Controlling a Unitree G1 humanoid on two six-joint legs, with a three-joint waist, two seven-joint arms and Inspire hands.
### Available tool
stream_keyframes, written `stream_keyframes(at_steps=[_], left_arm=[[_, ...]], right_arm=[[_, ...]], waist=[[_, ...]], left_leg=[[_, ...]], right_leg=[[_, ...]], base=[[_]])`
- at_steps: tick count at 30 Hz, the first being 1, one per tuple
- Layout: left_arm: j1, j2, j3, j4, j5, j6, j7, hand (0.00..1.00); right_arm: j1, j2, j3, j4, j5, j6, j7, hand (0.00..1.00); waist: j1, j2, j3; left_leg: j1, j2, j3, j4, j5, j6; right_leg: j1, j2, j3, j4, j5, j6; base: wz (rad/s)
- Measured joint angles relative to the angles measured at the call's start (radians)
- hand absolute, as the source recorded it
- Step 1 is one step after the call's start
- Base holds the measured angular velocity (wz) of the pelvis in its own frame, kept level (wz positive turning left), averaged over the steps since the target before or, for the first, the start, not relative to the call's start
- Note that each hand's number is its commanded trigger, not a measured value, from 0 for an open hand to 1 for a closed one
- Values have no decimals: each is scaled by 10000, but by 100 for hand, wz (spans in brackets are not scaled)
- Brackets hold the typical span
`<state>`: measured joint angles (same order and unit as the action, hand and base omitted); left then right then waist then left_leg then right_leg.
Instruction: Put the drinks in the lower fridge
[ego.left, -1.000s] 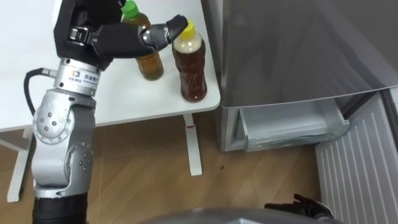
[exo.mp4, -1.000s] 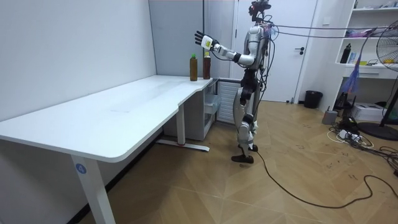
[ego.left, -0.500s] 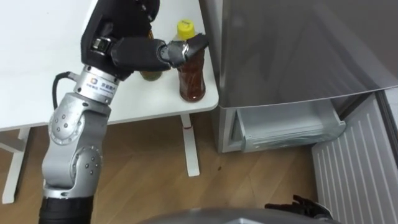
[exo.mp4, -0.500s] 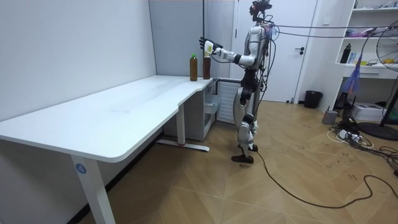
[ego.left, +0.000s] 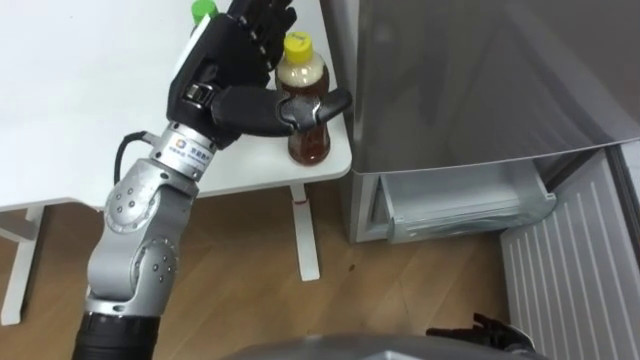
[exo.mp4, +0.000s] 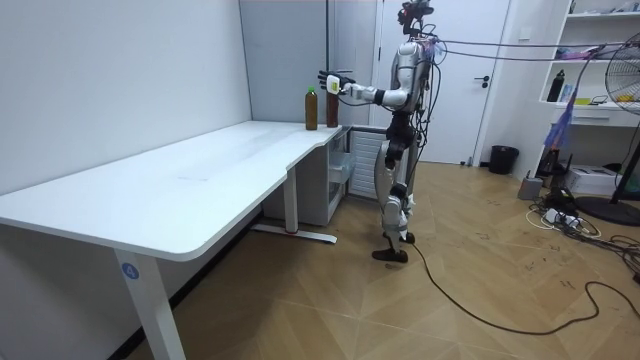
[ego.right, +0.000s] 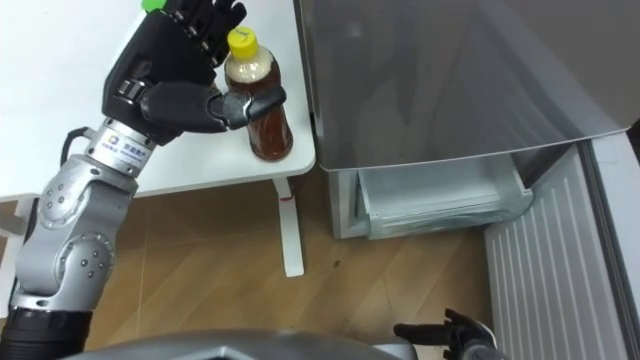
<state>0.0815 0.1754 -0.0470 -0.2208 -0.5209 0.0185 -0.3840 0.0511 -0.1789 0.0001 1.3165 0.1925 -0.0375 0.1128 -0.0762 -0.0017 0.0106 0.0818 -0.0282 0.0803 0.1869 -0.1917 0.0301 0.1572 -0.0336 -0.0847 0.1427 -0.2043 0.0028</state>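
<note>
Green-capped bottle (ego.left: 203, 11): untouched, behind wrist. Left hand (ego.left: 228, 62): lowered from above caps, now bracketing yellow-capped bottle (ego.left: 309, 143) on table (ego.left: 250, 172) corner, thumb across front, fingers straight behind, not yet clenched. Grasp judged imminent. Lower fridge drawer (ego.left: 465, 205): open, empty.

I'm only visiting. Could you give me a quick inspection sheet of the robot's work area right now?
Surface: white table, two bottles at its corner.
Job's things: yellow-capped bottle upright beside the fridge; green-capped bottle behind the hand; fridge's lower part open, drawer showing.
Clutter: nothing seen.
Hands: left hand open, thumb across the yellow-capped bottle's front; right hand low, idle.
Cables: tangle on the floor, room view's right.
Surroundings: door, bin.
</note>
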Motion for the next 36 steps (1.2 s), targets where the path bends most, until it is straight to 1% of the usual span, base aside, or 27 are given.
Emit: stream_keyframes(at_steps=[1,7,15,22,27,31,36], left_arm=[[-1,-13,13,71,-4,-4,7,0],[-2,-17,17,98,0,-3,7,0],[-2,-12,29,98,2,-2,2,0],[-2,-13,45,86,13,-2,-64,0],[-2,-13,43,86,11,-2,-158,0],[0,-13,39,93,18,-2,-154,0],[6,-13,39,254,96,-49,-162,0]], right_arm=[[-9,-8,-1,0,1,55,-5,0],[-29,-82,1,-1,0,99,-3,0],[31,-111,-1,-83,0,92,105,0],[166,-155,-4,-228,-1,69,132,0],[222,-154,5,-326,2,70,136,0],[240,-144,5,-333,1,70,130,0],[206,-134,-3,-290,-15,73,96,0]], waist=[[-1,13,-2],[4,100,-12],[14,122,-21],[78,194,-68],[50,188,-65],[37,151,-40],[44,138,-32]], left_leg=[[-4,1,-2,-2,0,0],[-4,1,-5,-17,-1,-1],[15,11,-5,7,-1,-1],[49,16,0,21,0,-1],[78,16,3,18,0,-1],[107,16,5,-3,0,0],[120,16,11,-43,0,0]], right_leg=[[0,3,-2,-2,0,0],[-1,4,-3,5,1,0],[-14,7,14,89,2,-1],[0,8,0,105,4,-4],[17,6,5,118,5,-4],[30,6,2,120,5,-4],[32,7,1,114,4,-4]], base=[[0],[0],[0],[0],[0],[0],[0]])
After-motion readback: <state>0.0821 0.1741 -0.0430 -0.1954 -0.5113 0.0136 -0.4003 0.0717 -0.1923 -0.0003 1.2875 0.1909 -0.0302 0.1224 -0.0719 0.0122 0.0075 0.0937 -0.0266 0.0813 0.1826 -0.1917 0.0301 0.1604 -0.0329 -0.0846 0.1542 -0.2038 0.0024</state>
